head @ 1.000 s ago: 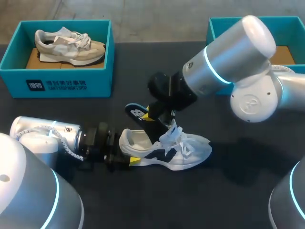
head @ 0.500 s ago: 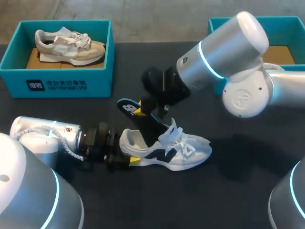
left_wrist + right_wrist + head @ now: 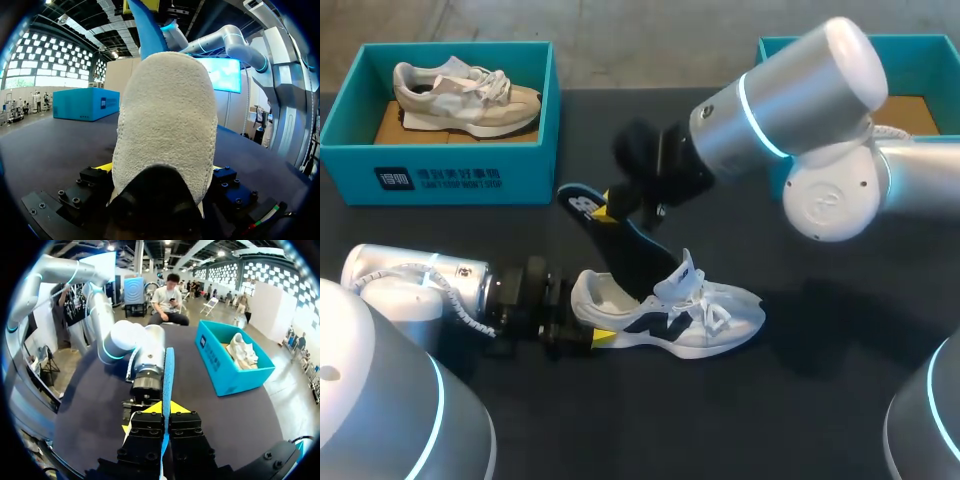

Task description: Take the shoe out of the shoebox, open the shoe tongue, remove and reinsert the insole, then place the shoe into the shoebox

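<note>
A white shoe [image 3: 685, 312] with a navy logo stands upright mid-table, toe to the right. My left gripper [image 3: 586, 326] comes in from the left and is shut on the shoe's heel [image 3: 165, 115], with a yellow tip against each side. A dark insole with a blue underside [image 3: 620, 245] slants up out of the shoe opening, its lower end still inside. My right gripper [image 3: 617, 206] is shut on the insole's upper end. The right wrist view shows the insole [image 3: 167, 375] edge-on between the right gripper's [image 3: 164, 412] closed fingers, with the left arm [image 3: 145, 352] ahead of it.
A teal shoebox [image 3: 440, 175] at the back left holds a beige shoe [image 3: 465, 92]. A second teal box [image 3: 920, 50] stands at the back right, mostly hidden behind my right arm. The left box [image 3: 225, 367] also shows beside the left arm.
My right gripper has moved up and to the back left, drawing the insole further out of the shoe. The left gripper and the shoe have stayed in place.
</note>
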